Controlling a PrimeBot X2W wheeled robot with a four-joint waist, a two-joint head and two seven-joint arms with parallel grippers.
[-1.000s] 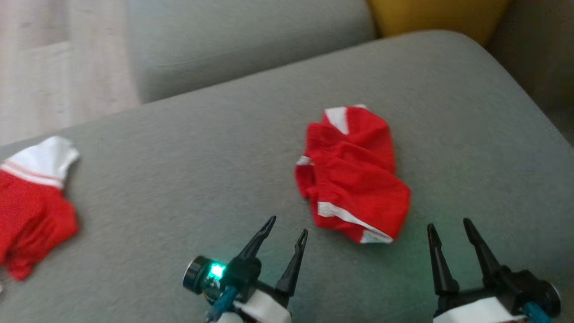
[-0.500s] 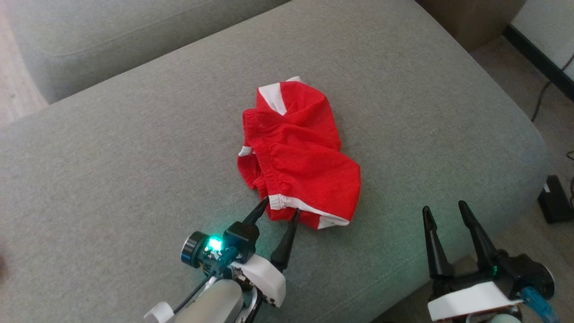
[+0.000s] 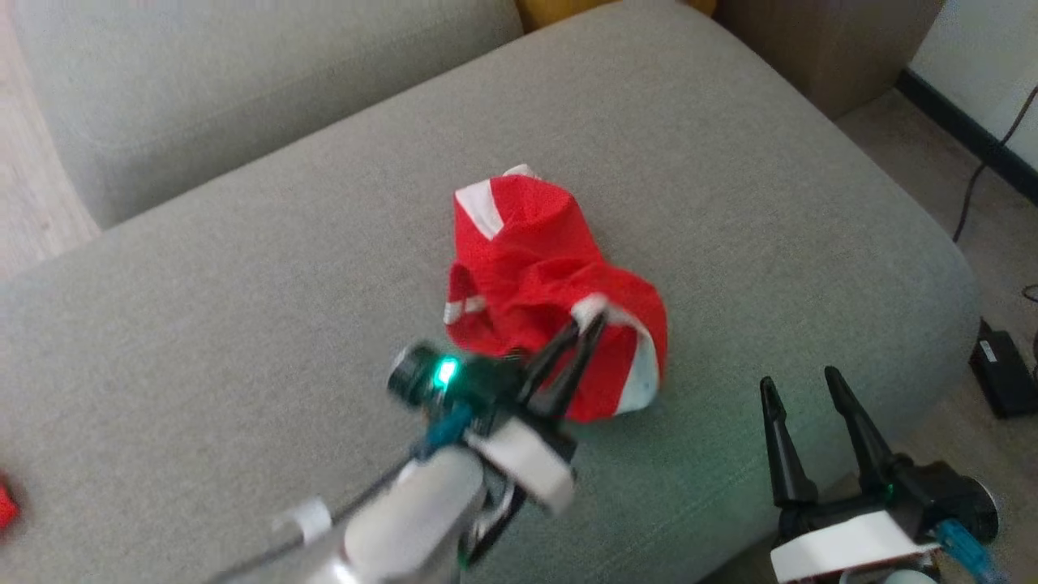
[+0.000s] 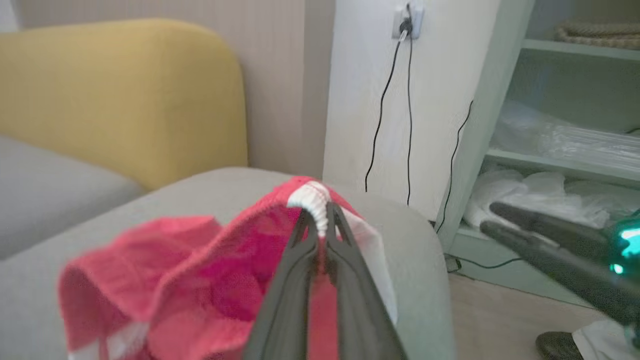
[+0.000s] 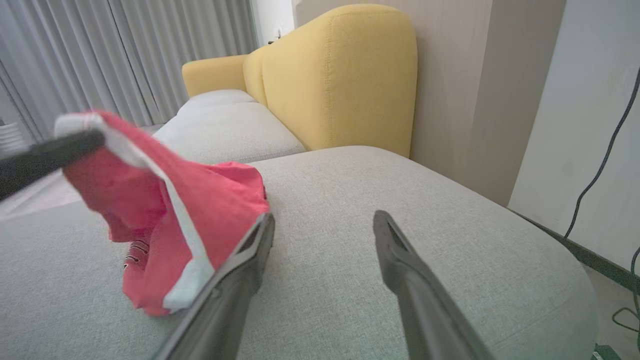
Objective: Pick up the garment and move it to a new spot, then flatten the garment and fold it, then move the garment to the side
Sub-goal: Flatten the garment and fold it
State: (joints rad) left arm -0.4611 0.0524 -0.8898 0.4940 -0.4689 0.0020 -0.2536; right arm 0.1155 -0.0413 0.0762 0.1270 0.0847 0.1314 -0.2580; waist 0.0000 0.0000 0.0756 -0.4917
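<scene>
**ITEM:** red shorts, white trim at hems, mesh-look fabric.

**LOC.:** approx. mid grey sofa cushion. Most of the cloth rests on the cushion, w/ one white-banded edge raised clear of it.

**COND.:** crumpled and drawn up into a peak. Not flat, no fold made. A white band runs down the near side, and the waist opening gapes beneath.

**HOLD:** left gripper is pinching the white band at the peak, fingers pressed together on the cloth. The right gripper is spread wide w/ nothing in it, near the cushion's front edge and just beside the shorts. It isn't touching the cloth.

**STATUS (est.):** early in step 1. Grip made, lift only partial, bulk of the garment not yet off the cushion.

**OUTSTANDING:** carry to new spot, flatten, fold, move to the side.
</scene>
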